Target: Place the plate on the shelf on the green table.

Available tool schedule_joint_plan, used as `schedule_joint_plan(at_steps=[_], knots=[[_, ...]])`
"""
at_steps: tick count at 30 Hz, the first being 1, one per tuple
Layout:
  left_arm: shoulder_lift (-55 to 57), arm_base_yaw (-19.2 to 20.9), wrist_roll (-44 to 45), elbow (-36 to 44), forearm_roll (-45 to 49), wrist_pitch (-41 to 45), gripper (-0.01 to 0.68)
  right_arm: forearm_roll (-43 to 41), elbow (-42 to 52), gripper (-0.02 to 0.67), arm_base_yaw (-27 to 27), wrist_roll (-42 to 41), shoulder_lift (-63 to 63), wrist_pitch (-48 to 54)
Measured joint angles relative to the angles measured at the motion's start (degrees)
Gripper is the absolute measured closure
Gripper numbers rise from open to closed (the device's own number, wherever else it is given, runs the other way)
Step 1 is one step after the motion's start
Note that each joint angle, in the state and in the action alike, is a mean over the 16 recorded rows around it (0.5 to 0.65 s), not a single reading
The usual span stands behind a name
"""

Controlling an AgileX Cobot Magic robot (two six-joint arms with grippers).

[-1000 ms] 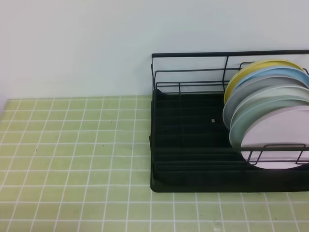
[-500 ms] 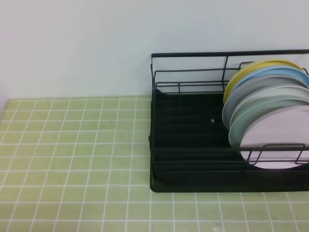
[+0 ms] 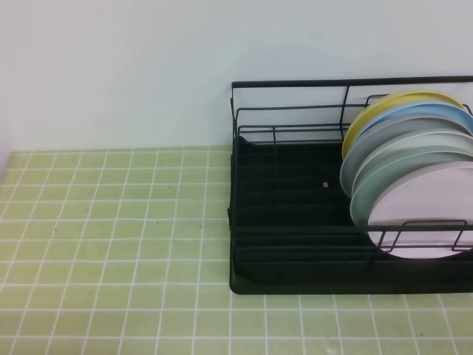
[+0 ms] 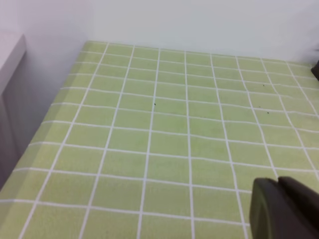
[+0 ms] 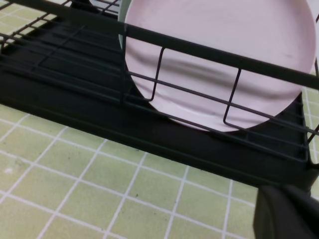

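the pale pink plate (image 3: 432, 214) is seen standing upright in the black wire dish rack (image 3: 295, 222), frontmost in a row of plates at the right end, behind the low front rail; in the right wrist view the pale pink plate (image 5: 219, 59) fills the space behind that rail. the rack sits on the green tiled table (image 3: 111, 222). no gripper is seen in the high view. only a dark corner of the left gripper (image 4: 286, 209) and of the right gripper (image 5: 289, 214) is shown in the wrist views, so their opening cannot be told; nothing is seen held. the first step is judged to be a grasp of the plate's top rim from above, followed by a straight lift clear of the dividers and rail before it is laid flat on the open tiles to the left
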Motion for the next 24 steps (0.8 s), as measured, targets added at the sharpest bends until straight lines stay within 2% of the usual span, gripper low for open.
schedule_joint_plan(at_steps=[24], knots=[[0.1, 0.0, 0.0, 0.0, 0.0, 0.0, 0.676, 0.0, -0.1, 0.651, 0.0, 0.0, 0.1, -0.1]])
